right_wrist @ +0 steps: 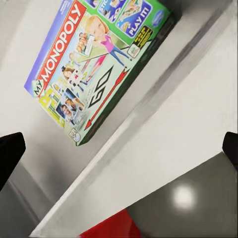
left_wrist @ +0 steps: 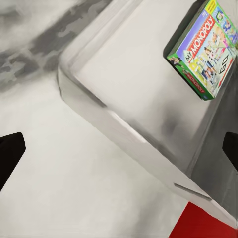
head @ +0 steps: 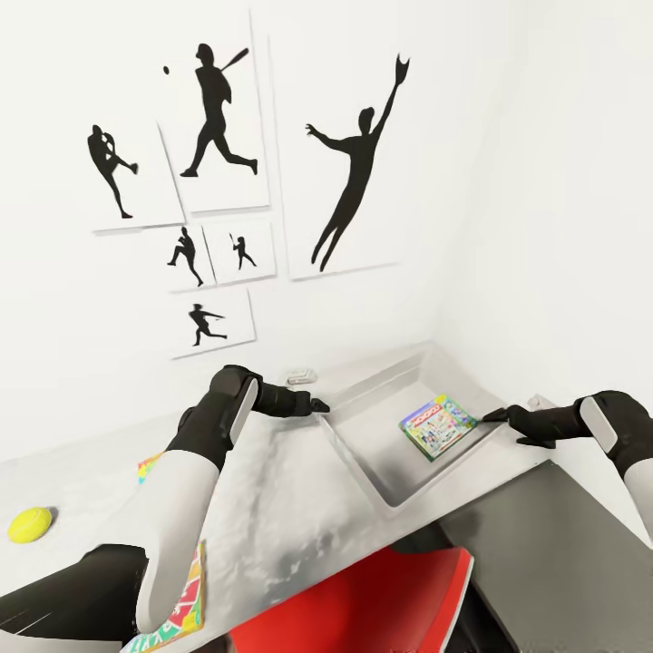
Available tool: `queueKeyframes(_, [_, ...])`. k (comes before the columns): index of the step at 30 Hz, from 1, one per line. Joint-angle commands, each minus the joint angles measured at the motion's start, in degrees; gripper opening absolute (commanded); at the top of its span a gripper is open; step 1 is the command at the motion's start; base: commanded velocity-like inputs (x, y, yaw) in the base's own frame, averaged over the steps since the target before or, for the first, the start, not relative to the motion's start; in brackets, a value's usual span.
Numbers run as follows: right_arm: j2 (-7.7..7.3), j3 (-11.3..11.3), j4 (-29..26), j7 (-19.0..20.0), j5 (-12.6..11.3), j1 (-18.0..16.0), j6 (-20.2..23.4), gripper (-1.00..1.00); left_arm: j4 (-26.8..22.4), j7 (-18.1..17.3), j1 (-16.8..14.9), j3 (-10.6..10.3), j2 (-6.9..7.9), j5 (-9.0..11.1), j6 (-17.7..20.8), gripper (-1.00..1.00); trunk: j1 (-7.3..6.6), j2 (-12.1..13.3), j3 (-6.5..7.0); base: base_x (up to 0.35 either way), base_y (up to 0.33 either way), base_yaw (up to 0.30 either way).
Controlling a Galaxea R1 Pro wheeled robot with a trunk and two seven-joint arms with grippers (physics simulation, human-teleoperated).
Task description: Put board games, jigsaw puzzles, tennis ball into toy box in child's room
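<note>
Head view | Monopoly box [head: 438,427] in toy box [head: 363,453] | puzzle [head: 148,466] arm-hidden | both jaws spread, empty

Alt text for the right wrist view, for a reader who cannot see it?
A Monopoly game box lies flat inside the light grey toy box, beside its thick rim. The right gripper's dark fingertips sit wide apart at the frame edges, holding nothing.

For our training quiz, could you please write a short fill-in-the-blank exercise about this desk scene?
1. The Monopoly box lies inside the ____.
2. The tennis ball rests on the ____, outside the toy box.
3. The left end effector hovers at the toy box's ____.
4. The posters show ____ silhouettes.

Missing words: toy box; table; rim; black
</note>
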Motion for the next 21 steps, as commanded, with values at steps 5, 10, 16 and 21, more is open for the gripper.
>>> queueKeyframes(5, [0.02, -0.24, -0.01, 0.52, 0.62, -0.06, 0.21, 1.00, -0.04, -0.48, -0.05, 0.04, -0.02, -0.57, 0.17, 1.00, 0.04, -0.12, -0.12, 0.000, 0.000, -0.105])
queueKeyframes(10, [0.05, -0.22, -0.01, 0.53, 0.62, -0.06, 0.15, 1.00, -0.06, -0.48, -0.05, 0.04, -0.02, -0.57, 0.17, 1.00, 0.04, -0.12, -0.12, 0.000, 0.000, -0.032])
queueKeyframes(16, [0.09, -0.16, -0.01, 0.52, 0.62, -0.06, 0.08, 1.00, -0.08, -0.48, -0.05, 0.04, -0.02, -0.55, 0.17, 1.00, 0.04, -0.12, -0.12, 0.000, 0.000, -0.009])
queueKeyframes(21, [0.10, -0.15, -0.01, 0.52, 0.62, -0.06, 0.06, 1.00, -0.10, -0.44, -0.05, 0.04, -0.02, 0.28, 0.17, 1.00, 0.04, -0.12, -0.12, 0.000, 0.000, -0.002])
